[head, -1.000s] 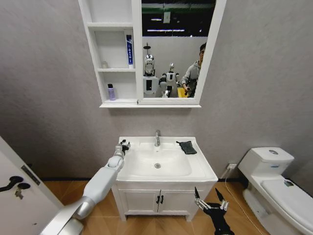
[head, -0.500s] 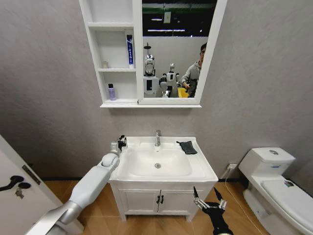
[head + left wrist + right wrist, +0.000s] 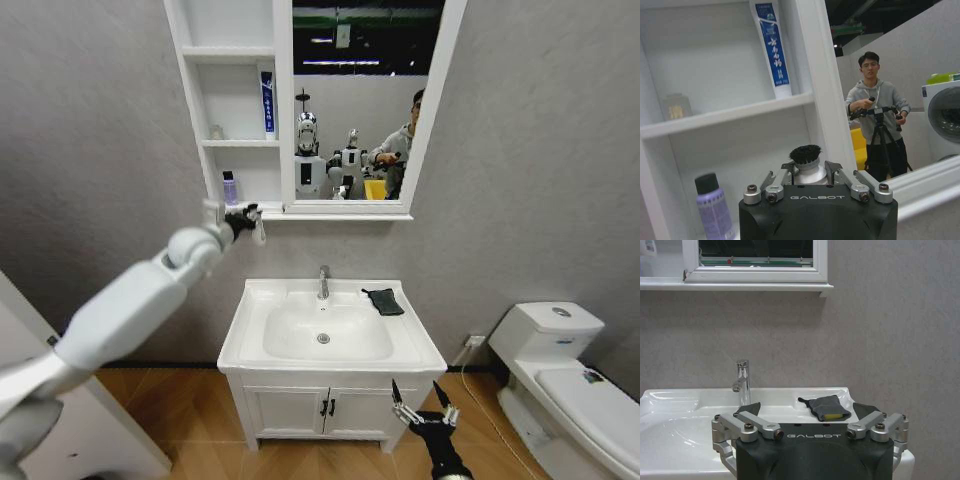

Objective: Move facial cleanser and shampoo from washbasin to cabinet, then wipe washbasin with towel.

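Raised from the washbasin's left edge a second ago, the left gripper (image 3: 243, 219) is now seen in the head view just below the cabinet's (image 3: 232, 110) lowest niche, with a small pale object held in it. A purple bottle (image 3: 229, 187) stands in that niche, and a blue-labelled tube (image 3: 265, 101) leans in the niche above. The washbasin (image 3: 331, 332) is seen below, with the towel (image 3: 383, 301) lying on its back right corner, right of the tap (image 3: 322, 281). The right gripper (image 3: 421, 407) is held low in front of the basin cupboard, its fingers spread. A toilet (image 3: 560, 375) stands to the right.

From the left wrist view, the left gripper (image 3: 810, 174) is seen pinching a white item topped with a dark tuft (image 3: 806, 161), its fingers closed on it. The purple bottle (image 3: 713, 208) is seen close by in the lowest niche, and the tube (image 3: 772, 47) on the shelf above.

From the right wrist view, the right gripper (image 3: 809, 416) is seen with fingers apart, facing the washbasin (image 3: 685, 422). The towel (image 3: 825, 407) is folded on the rim beside the tap (image 3: 742, 380).
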